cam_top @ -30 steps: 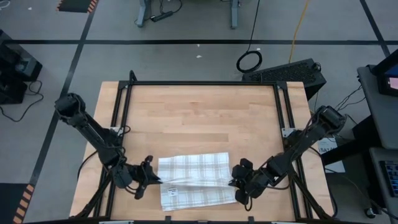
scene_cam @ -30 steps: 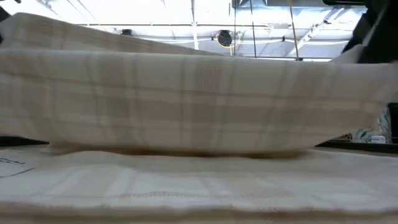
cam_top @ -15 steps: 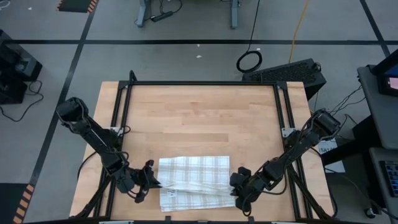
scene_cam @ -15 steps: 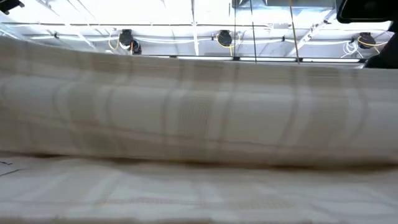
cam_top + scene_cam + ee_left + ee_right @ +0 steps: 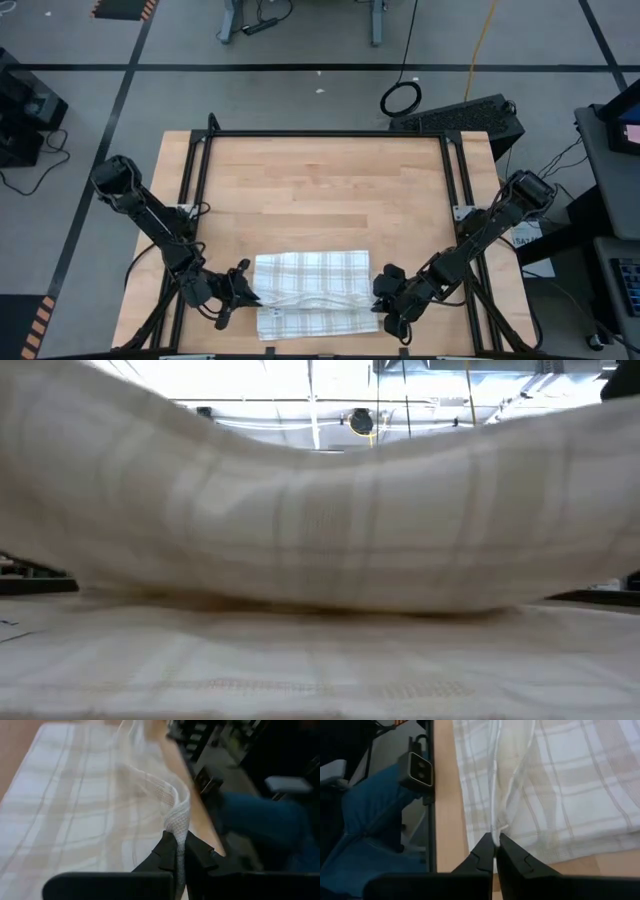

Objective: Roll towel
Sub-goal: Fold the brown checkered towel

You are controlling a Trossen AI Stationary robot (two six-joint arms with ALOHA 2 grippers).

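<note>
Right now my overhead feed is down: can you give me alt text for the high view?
Seen from above, the towel lies at the near edge of the wooden table, its far part folded over. The left gripper pinches the fold at one end and the right gripper at the other, both shut on the cloth.

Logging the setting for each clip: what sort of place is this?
Probably a robotics lab or workshop: a framed wooden table on a grey floor with taped lines, loose cables, and ceiling trusses behind.
</note>
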